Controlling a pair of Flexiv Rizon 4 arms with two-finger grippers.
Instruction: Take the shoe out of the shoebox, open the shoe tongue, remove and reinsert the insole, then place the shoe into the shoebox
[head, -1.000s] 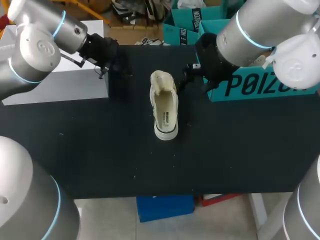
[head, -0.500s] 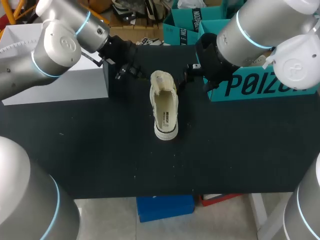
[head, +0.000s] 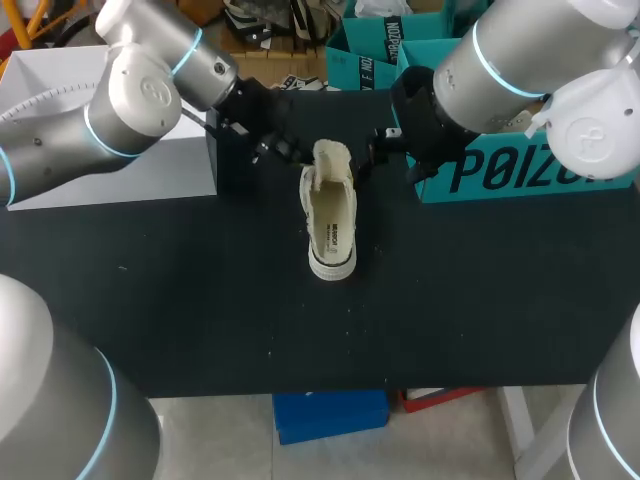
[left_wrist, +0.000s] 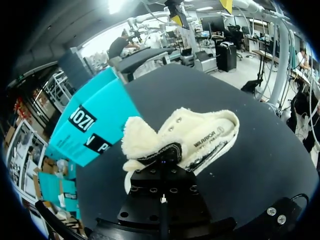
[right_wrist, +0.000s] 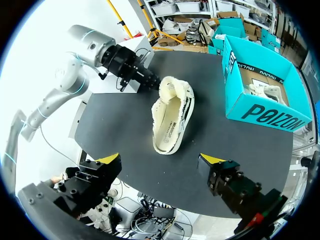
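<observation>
We see the black table (head: 200, 320) filling most of the head view. Our left arm (head: 130, 90) comes in from the far left corner and our right arm (head: 520, 60) from the far right.

A white box (head: 110, 170) sits on the far left part of the table, under the left arm. The teal shoebox (head: 520, 175) stands open on the far right, beside the right arm. In the right wrist view a second shoe (right_wrist: 262, 92) lies inside it.

The cream fleece-lined shoe (head: 331, 215) is out of the shoebox. It stands on its sole near the middle of the table, between the two boxes and apart from both. Its heel points toward the near edge and its opening faces up, so the insole (head: 327, 240) shows inside. The fleecy tongue (head: 330, 160) stands up at the far end of the shoe.

The left gripper (head: 285, 150) is right at the tongue, on the side toward the white box. It looks to be touching the fleece, but we cannot tell whether it grips the shoe or merely rests against it.

The right gripper (right_wrist: 160, 160) is released, its yellow tips spread wide with nothing between them. It hangs above the table by the shoebox, with the shoe ahead of it.
</observation>
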